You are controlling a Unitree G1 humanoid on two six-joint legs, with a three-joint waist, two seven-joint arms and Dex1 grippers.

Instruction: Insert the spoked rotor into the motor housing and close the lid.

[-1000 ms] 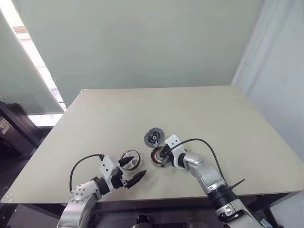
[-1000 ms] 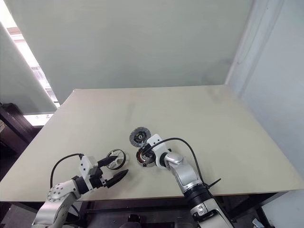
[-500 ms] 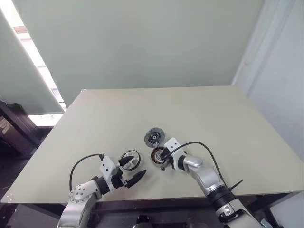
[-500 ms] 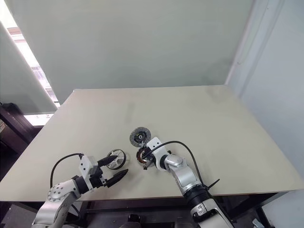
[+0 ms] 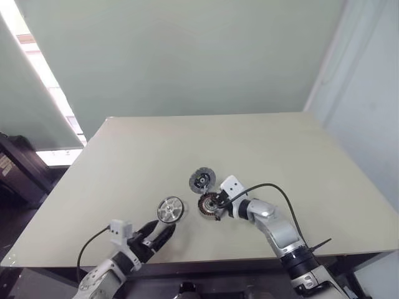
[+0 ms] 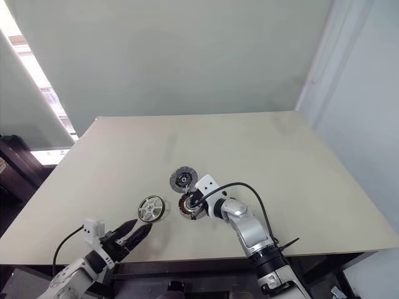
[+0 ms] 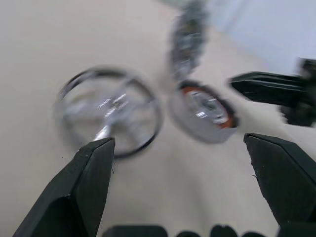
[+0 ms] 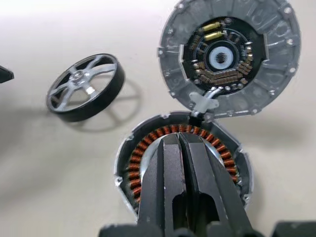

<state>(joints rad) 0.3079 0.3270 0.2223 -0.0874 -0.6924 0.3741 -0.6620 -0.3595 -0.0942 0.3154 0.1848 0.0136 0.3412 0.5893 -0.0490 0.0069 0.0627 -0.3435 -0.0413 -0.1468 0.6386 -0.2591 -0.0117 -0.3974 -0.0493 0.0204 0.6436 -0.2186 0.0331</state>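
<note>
**Ana:** Beige tabletop point(image 5: 293, 162) under a pale green wall, three motor parts near the front edge, and almost nothing ticked off yet. Start with the right gripper point(image 8: 180, 148): its two black fingers are pressed flat together, nothing between them, tips resting over the silver centre of the motor housing point(image 8: 143, 153).

**Ben:** So it's pinning the housing, would you say?

**Ana:** Touching or hovering just above, I can't separate the two. The copper windings ring the fingertips, and the well looks empty, no rotor seated in it.

**Ben:** And the lid?

**Ana:** The lid point(image 8: 229, 57) lies face up just beyond the housing, its inner side showing, rims touching at what looks like a small hinge tab. Wide open, then, so the closing step is untouched.

**Ben:** Left side?

**Ana:** The left gripper point(image 5: 159, 233) sits low by the table's near edge with its fingers spread wide, empty. The spoked rotor point(image 5: 170, 209) lies flat on the table just ahead of it, to the left of the housing, apart from it and apart from the fingers.

**Ben:** Scorecard?

**Ana:** My read: nothing done. The rotor wants picking up, carrying across and dropping into the windings, then the lid folds over. The right gripper must clear the well first, or the rotor has nowhere to go
</note>
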